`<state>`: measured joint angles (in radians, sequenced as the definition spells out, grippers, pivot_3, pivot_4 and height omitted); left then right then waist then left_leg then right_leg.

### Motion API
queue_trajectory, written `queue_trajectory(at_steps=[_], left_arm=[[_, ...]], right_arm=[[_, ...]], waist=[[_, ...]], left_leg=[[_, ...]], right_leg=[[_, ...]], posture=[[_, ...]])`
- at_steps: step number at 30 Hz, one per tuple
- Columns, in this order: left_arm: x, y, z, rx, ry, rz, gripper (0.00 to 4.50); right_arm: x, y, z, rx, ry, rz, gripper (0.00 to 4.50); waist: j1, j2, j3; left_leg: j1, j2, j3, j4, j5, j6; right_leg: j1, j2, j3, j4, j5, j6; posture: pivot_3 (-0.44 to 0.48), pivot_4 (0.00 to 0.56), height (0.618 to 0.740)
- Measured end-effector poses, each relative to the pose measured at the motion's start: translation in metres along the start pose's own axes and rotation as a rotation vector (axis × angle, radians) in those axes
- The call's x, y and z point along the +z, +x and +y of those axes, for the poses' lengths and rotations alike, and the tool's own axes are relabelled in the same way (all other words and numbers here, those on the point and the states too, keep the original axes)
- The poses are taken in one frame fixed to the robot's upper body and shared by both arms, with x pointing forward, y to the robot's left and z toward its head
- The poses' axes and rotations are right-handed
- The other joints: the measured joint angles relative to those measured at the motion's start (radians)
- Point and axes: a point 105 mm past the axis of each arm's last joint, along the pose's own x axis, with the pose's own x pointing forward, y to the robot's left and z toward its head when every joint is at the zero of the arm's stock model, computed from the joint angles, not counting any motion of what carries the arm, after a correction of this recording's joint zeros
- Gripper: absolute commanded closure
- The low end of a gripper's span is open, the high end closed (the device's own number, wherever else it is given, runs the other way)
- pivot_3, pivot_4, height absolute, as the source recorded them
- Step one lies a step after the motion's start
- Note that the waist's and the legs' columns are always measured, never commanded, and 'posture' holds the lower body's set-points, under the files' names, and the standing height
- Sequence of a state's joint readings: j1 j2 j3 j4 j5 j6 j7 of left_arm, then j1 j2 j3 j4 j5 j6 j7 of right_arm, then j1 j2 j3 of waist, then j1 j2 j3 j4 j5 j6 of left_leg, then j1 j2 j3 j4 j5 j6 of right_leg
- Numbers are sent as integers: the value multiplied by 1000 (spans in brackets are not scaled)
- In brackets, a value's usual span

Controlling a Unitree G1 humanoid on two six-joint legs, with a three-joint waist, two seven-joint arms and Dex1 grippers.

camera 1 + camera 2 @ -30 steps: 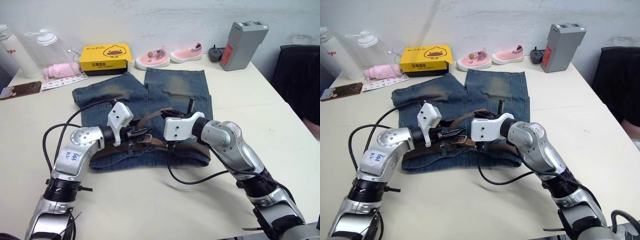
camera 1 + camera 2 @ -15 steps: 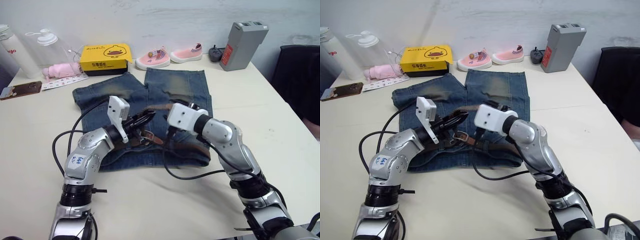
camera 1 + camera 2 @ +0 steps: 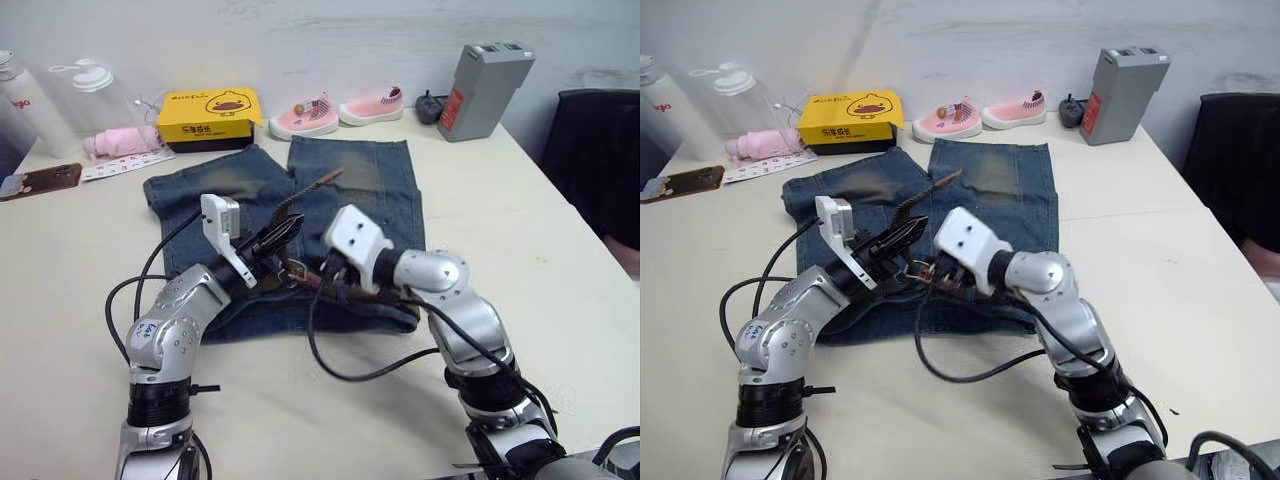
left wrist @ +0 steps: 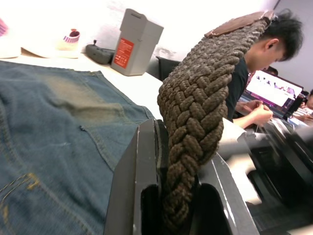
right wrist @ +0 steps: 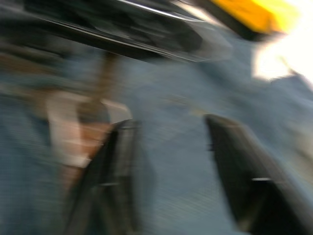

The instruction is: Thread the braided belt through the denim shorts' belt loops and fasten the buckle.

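- Cream worktop (image 3: 520,230) carries the denim shorts (image 3: 360,190), lying flat, with a yellow box (image 3: 208,113) with a duck print and a pair of pink shoes (image 3: 340,108) beyond them; box is closed.
- Left tool (image 3: 283,232) is clamped on the braided belt (image 4: 195,112); its leather tip (image 3: 326,180) rises free above the shorts.
- Right tool (image 5: 166,166) has its fingers spread apart over the denim, holding nothing.
- Left wrist view adds a person (image 4: 259,54) sitting at a laptop (image 4: 274,90), and a grey box (image 4: 137,41).
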<state>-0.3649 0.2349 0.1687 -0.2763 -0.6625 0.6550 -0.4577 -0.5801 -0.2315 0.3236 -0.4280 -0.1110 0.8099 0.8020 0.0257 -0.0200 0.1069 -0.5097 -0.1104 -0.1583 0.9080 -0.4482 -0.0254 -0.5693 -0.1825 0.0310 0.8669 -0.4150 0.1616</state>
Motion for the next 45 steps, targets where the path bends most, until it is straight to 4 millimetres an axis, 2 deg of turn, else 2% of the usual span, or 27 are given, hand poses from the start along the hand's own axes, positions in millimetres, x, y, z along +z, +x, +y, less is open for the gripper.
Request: queue_trajectory(at_steps=[6, 8, 11, 15, 18, 28, 32, 35, 45], left_arm=[[-1, -5, -4, -5, -33, -2, 4500], [-5, -13, -2, 13, -46, 10, 4500], [-11, -31, 4, 59, -46, 39, 4500], [-23, -65, 19, 171, -54, 89, 4500], [-31, -77, 24, 214, -72, 100, 4500], [-26, -76, 26, 241, -64, 66, 4500], [-25, -76, 27, 245, -59, 57, 4500], [-25, -77, 27, 250, -56, 53, 4500], [-24, -77, 27, 255, -52, 50, 4500]], right_arm=[[-28, 15, 8, 17, 28, 116, 3374], [-31, 20, 12, 34, 14, 132, 3374], [-36, 24, 17, 62, -36, 164, 3374], [-39, 23, 18, 67, -82, 184, 3374], [-40, 24, 19, 65, -86, 184, 3374], [-38, 18, 17, 66, -2, 143, 3374], [-37, 8, 7, 51, 55, 134, 4421], [-39, 4, 8, 69, 63, 142, 4421], [-37, 8, 14, 84, 64, 134, 4421]], waist=[[-2, 0, 0], [-5, 0, 0], [-6, 1, -1], [1, 1, -4], [2, -2, -6], [1, -1, -6], [1, 0, -5], [1, 0, -5], [1, 1, -4]], left_leg=[[0, 1, 0, 0, 0, 0], [0, 1, 1, -1, 0, 0], [1, 2, 1, -1, 0, 0], [2, 1, 1, -1, 0, 0], [2, 1, 1, 0, 0, 0], [1, 1, 1, 0, 0, 0], [0, 2, 1, 0, 0, 0], [0, 2, 1, -1, 0, 0], [0, 2, 1, -1, 0, 0]], right_leg=[[0, -1, 0, 0, 0, 0], [-1, -1, 1, 0, 0, 0], [0, -1, 1, 0, 0, 0], [1, -1, 1, 0, 0, 0], [1, -2, 1, 0, 0, 0], [0, -1, 1, 0, 0, 0], [0, -1, 1, 0, 0, 0], [0, -2, 1, -1, 0, 0], [0, -2, 1, -2, 0, 0]], posture=[[0, 150, 636], [0, 150, 636], [0, 150, 636], [0, 150, 636], [0, 150, 636], [0, 150, 636], [0, 150, 636], [0, 150, 636], [0, 150, 636]])
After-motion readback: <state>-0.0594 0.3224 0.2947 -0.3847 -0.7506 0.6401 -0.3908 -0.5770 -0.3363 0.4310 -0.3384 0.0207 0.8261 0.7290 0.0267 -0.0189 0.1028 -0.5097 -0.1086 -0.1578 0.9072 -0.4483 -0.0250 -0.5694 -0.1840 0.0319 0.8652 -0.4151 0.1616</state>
